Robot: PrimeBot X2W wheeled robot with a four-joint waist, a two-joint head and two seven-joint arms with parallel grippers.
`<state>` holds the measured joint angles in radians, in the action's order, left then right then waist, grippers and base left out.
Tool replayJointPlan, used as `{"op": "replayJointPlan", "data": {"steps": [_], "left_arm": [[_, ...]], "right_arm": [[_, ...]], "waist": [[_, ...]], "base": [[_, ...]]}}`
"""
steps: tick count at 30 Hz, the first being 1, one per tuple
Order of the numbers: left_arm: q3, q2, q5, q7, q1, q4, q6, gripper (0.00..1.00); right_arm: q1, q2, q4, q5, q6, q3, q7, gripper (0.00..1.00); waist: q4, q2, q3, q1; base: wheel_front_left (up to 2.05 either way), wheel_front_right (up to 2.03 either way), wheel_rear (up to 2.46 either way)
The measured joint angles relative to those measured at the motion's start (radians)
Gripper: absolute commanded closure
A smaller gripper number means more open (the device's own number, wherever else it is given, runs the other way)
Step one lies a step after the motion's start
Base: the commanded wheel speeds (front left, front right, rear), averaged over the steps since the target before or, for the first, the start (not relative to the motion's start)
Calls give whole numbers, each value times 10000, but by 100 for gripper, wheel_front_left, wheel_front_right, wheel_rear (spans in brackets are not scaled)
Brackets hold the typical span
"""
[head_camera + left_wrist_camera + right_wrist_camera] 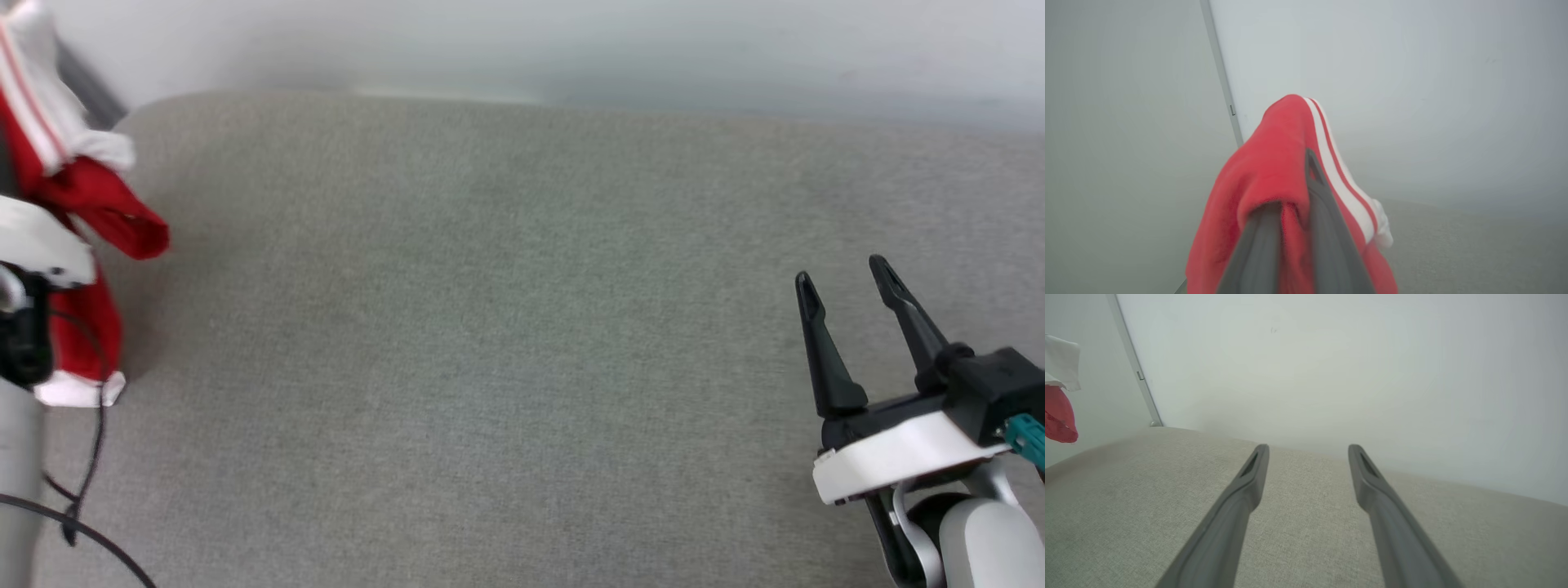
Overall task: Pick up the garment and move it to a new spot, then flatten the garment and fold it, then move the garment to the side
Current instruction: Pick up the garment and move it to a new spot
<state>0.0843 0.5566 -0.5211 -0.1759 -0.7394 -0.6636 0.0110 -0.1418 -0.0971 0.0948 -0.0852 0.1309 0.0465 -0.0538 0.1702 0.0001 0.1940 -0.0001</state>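
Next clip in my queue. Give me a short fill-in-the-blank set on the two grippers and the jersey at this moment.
1. The garment clamped in the left gripper is mainly ____ in colour.
2. The right gripper, over the grey fabric surface, holds nothing and its jaws are ____.
3. In the head view, the garment shows at the far ____ edge.
4. The garment's striped trim is red and ____.

Missing words: red; open; left; white

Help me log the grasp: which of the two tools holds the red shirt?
The left tool: it is shut on the shirt, which drapes over it. The right tool is open and empty.
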Motion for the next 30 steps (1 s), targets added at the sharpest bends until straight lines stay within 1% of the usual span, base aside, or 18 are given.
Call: {"op": "replayJointPlan", "data": {"steps": [4, 10, 14, 15, 17, 22, 25, 30], "left_arm": [[368, -694, 130, -171, 454, 846, -240, 100], [1126, -1695, 201, 50, 1421, 2395, -464, 100], [1942, -2429, 359, 336, 2071, 3204, -454, 100], [2130, -2669, 326, 389, 2210, 3396, -422, 100], [2550, -2963, 332, 541, 2448, 3582, -290, 100], [3567, -3877, 245, 849, 3066, 3277, 25, 100], [4190, -4326, 297, 934, 3298, 2869, 226, 100], [5135, -4717, 345, 1043, 3964, 2161, 449, 100]], "right_arm": [[277, 102, -48, 61, 0, -151, 67, 0], [583, 209, -35, 25, 0, -132, 194, 0], [656, 299, 17, -10, 0, -117, 234, 0], [668, 309, 21, -25, 0, -111, 242, 0], [694, 328, 31, -38, 0, -150, 249, 0], [883, 376, 23, -65, 0, -291, 244, 0], [918, 387, 4, -61, 0, -376, 217, 0], [963, 420, -61, -190, 0, -359, 128, 0]], "waist": [[-319, 0, -475, -1], [-1125, 0, -886, -1], [-1785, 0, -1028, -1], [-1959, 0, -1043, -1], [-2297, 0, -1050, -1], [-3014, 0, -946, 0], [-3263, 0, -758, 0], [-3451, 0, -425, 1]], "base": [[0, 0, 0], [0, 0, 0], [0, 0, 0], [0, 0, 0], [0, 0, 0], [0, 0, 0], [0, 0, 0], [0, 0, 0]]}}
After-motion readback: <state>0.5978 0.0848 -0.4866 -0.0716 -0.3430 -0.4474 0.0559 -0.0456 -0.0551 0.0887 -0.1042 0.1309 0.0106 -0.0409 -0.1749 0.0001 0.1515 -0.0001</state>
